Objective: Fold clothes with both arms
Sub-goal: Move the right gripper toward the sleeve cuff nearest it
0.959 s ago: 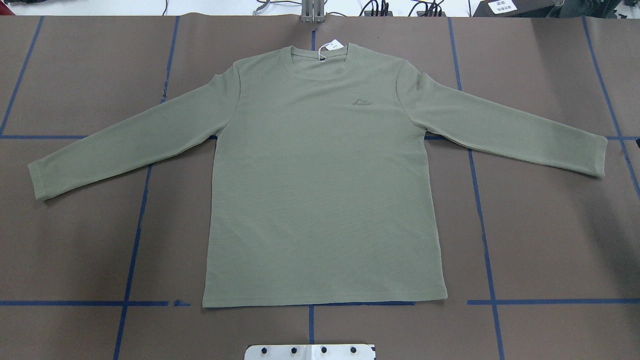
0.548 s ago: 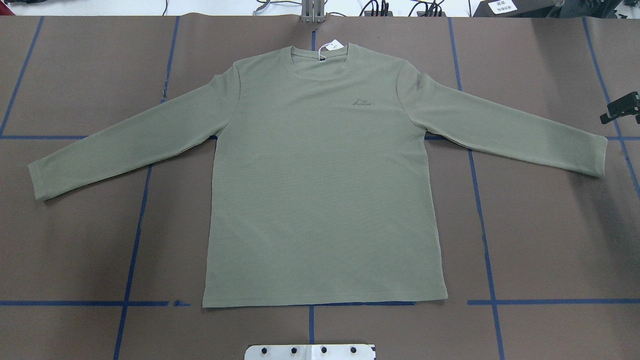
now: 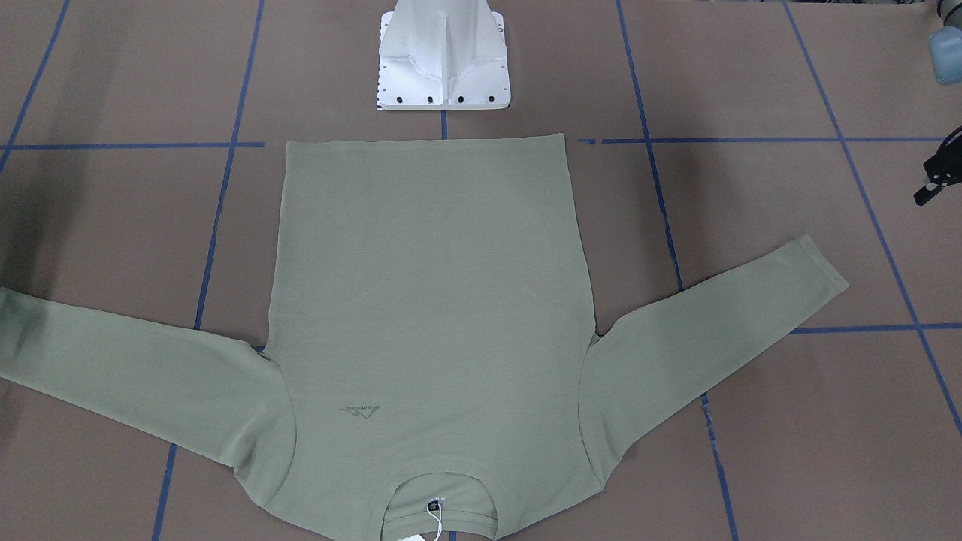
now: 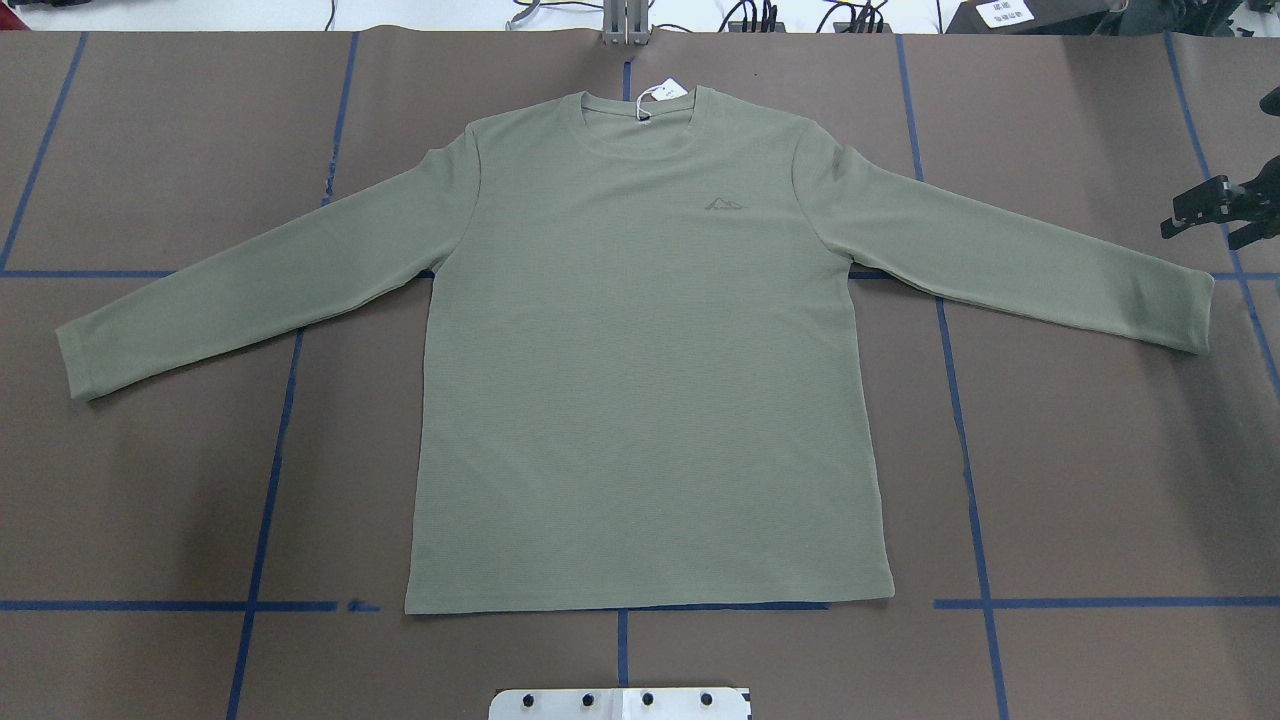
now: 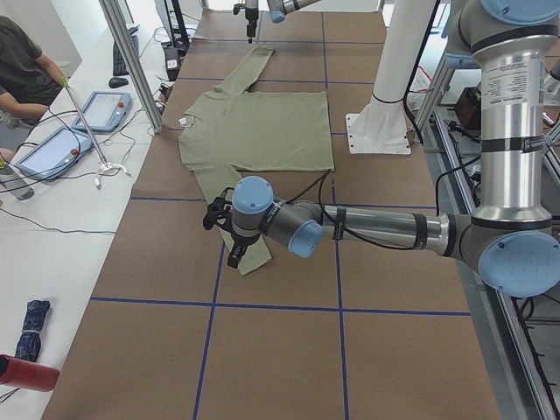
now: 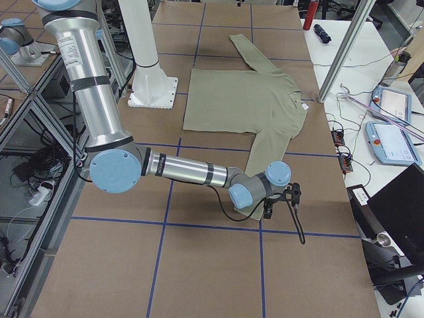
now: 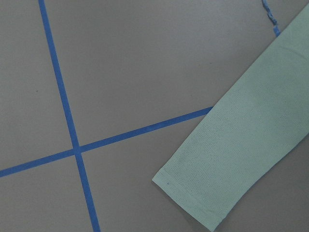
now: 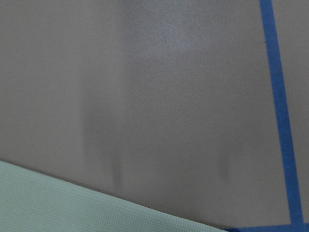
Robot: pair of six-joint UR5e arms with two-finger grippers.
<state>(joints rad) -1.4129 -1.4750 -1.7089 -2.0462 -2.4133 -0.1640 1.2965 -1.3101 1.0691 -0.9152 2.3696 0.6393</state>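
The sage-green long-sleeve shirt point(image 4: 640, 350) lies flat and face up on the brown table, sleeves spread, neckline at the far side with a white hang tag point(image 4: 665, 92). It also shows in the front-facing view point(image 3: 428, 300). My right gripper point(image 4: 1215, 212) hangs above the table at the right edge, just beyond the right sleeve cuff point(image 4: 1185, 310); I cannot tell whether it is open or shut. My left gripper point(image 3: 936, 180) is cut by the frame edge and hovers over the left sleeve cuff point(image 5: 249, 258); its state is unclear. The left wrist view shows that cuff point(image 7: 217, 183).
The white pedestal base point(image 3: 443, 68) stands at the near edge behind the hem. Blue tape lines point(image 4: 270, 480) cross the table. A side bench with tablets point(image 6: 391, 142), cables and a seated person point(image 5: 22, 70) runs along the far edge.
My right gripper has come into the overhead view from the right edge and moved left and toward the far side. The shirt has not moved.
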